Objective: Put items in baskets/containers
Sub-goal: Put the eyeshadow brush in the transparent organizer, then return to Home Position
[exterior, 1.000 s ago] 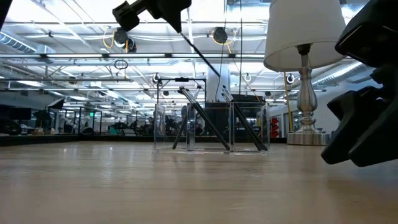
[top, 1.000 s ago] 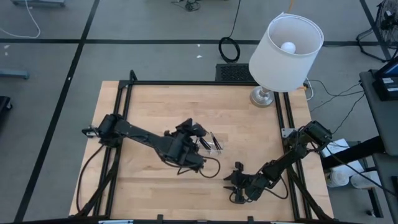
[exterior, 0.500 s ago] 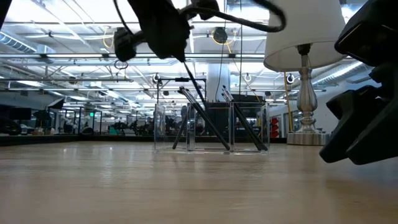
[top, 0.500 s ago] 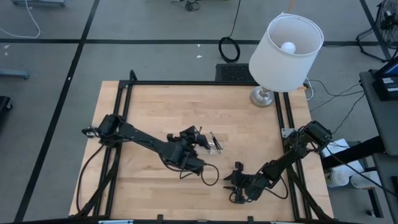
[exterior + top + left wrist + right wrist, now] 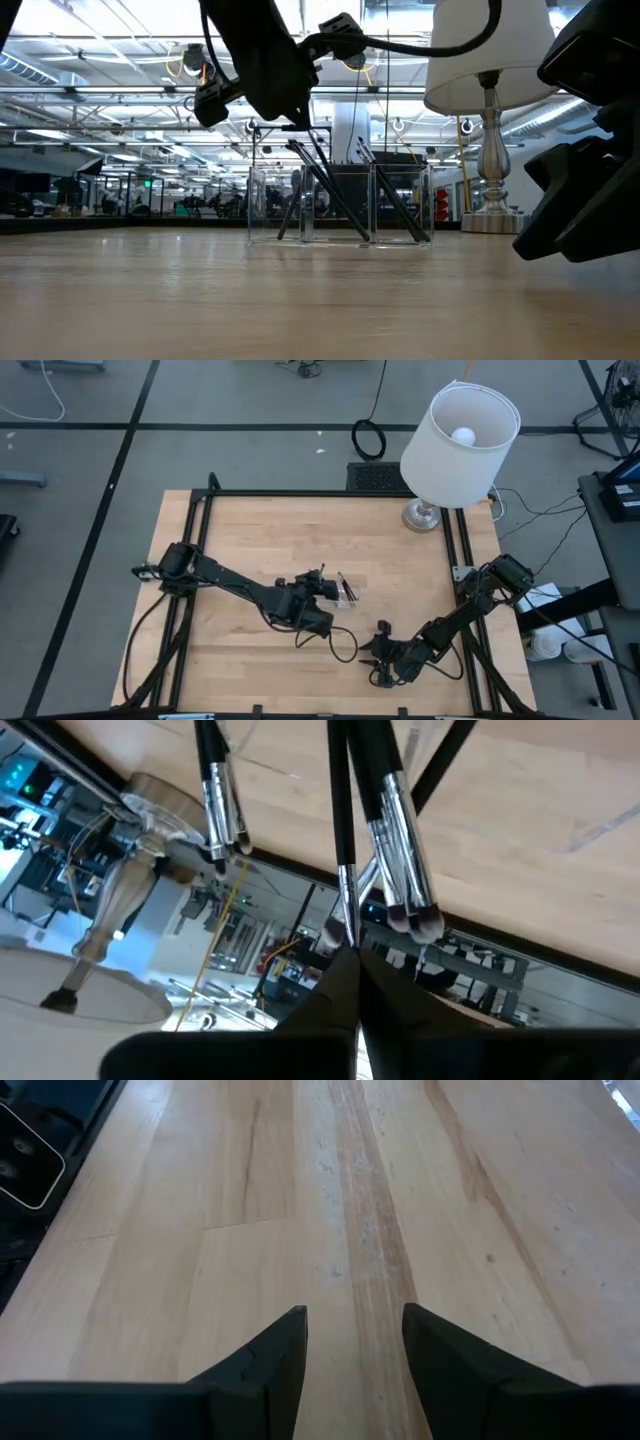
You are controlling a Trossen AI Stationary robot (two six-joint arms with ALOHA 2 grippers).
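Between the left gripper's (image 5: 352,970) fingers (image 5: 400,1005), pressed together, one thin dark stick (image 5: 340,830) is pinched by its end, its shaft running forward into the clear tray (image 5: 346,589). That gripper (image 5: 318,584) hangs just left of the tray near the middle of the worktop (image 5: 250,530), and in the low view it sits above the tray's left wall. More sticks (image 5: 400,870) with silvery ends lean inside the tray; in the low view they (image 5: 335,195) stand tilted against its see-through walls (image 5: 400,205). From the high view the tray holds several dark sticks, too small to count.

Right gripper (image 5: 377,652) sits low over the near right part of the worktop, well apart from the tray. Its fingers (image 5: 270,1355) are apart, with bare wood (image 5: 350,1230) showing between them and nothing held.

At the far right corner stands a lamp with a white shade (image 5: 462,442) on a silvery base (image 5: 422,514); in the low view the lamp (image 5: 487,110) rises to the right of the tray.
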